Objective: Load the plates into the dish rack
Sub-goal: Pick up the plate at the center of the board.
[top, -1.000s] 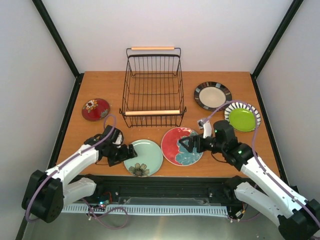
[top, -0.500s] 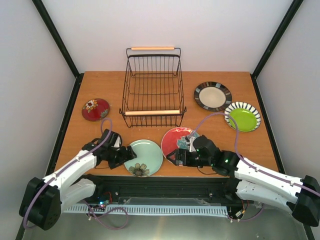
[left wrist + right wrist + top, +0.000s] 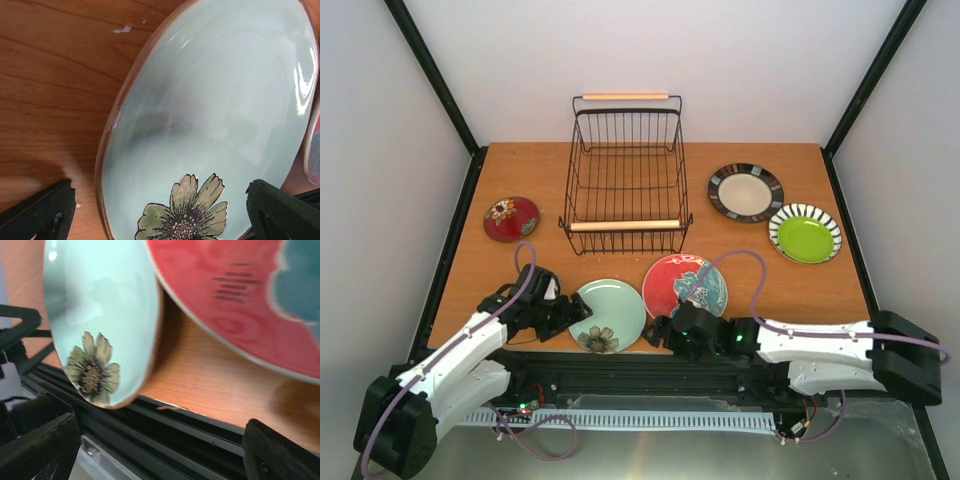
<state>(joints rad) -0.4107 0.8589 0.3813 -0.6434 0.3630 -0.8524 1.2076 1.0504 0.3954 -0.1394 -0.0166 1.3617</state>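
At the table's near edge, the left gripper [image 3: 578, 308] holds its jaws wide astride the left rim of the mint green plate [image 3: 610, 312], apparently to pinch it edgewise; the right gripper [image 3: 658, 333], likewise agape and empty, sits low beside the red plate [image 3: 685, 285]; both plates lie short of the dish rack [image 3: 625, 112].

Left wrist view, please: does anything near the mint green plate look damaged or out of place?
Only a small pale fleck on the wooden table just beyond the rim of the mint green plate; a chip or a crumb, I cannot tell which. The plate itself lies flat and looks whole.
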